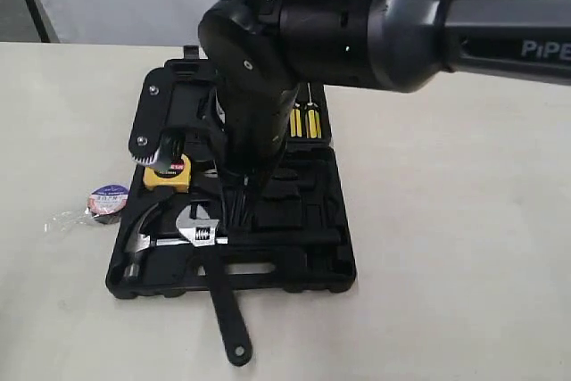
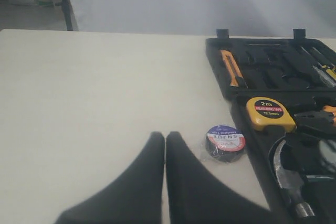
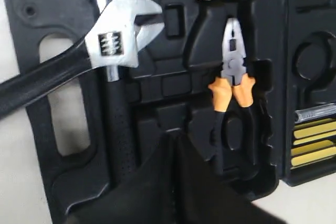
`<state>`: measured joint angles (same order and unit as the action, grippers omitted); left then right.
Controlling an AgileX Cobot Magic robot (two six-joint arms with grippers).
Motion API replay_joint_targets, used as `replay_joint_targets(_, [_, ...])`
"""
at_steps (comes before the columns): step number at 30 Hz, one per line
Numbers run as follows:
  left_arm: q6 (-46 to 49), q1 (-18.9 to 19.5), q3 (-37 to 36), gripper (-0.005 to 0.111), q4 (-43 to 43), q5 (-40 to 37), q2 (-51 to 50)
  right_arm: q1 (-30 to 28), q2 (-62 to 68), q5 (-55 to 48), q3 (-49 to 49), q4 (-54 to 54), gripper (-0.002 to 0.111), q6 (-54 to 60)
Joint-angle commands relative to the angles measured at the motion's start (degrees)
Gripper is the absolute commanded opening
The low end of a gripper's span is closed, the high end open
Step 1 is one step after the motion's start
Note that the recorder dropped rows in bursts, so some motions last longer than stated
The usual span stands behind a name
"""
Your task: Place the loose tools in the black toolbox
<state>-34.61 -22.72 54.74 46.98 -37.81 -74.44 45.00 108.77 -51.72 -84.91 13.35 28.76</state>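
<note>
Exterior view: the hammer lies in the near half of the open black toolbox, head at the left. The wrench rests slantwise across it, its black handle sticking out over the front rim onto the tabletop. The tape roll sits on the tabletop just beside the toolbox's left edge. The right gripper hangs above the box near the pliers, fingers pressed together, empty. The left gripper, likewise closed and empty, is near the tape roll.

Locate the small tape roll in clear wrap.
In the exterior view the tape roll lies on the table just left of the black toolbox, outside it, nearest the yellow tape measure and the hammer head.
</note>
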Motion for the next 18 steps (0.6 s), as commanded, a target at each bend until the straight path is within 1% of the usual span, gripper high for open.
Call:
replay_joint_targets(1, [-0.6, 0.2, -0.5, 0.001, -0.8, 1.0, 0.5, -0.9, 2.5, 2.3, -0.3, -0.4, 0.000, -6.2])
replay_joint_targets(3, [-0.6, 0.2, -0.5, 0.001, -0.8, 1.0, 0.5, -0.9, 3.8, 3.5, -0.3, -0.9, 0.002, -11.1])
replay_joint_targets(5, [-0.6, 0.2, -0.5, 0.001, -0.8, 1.0, 0.5, -0.9, 4.9, 4.3, -0.3, -2.3, 0.009, -15.3])
replay_joint_targets(10, [-0.6, 0.2, -0.5, 0.001, -0.8, 1.0, 0.5, -0.9, 5.4, 5.7, -1.0, -8.8, 0.041, -29.7])
replay_joint_targets(12, [-0.6, 0.2, -0.5, 0.001, -0.8, 1.0, 0.5, -0.9, 5.4, 4.0, -2.2, -12.0, 0.048, -33.8])
replay_joint_targets(15, [-0.6, 0.2, -0.5, 0.001, -0.8, 1.0, 0.5, -0.9, 6.2, 1.6, -3.1, -16.2, 0.049, -35.6])
replay_joint_targets(18, [-0.6, 0.2, -0.5, 0.001, -0.8, 1.0, 0.5, -0.9, 8.1, -0.8, -3.0, -16.4, 0.049, -38.6])
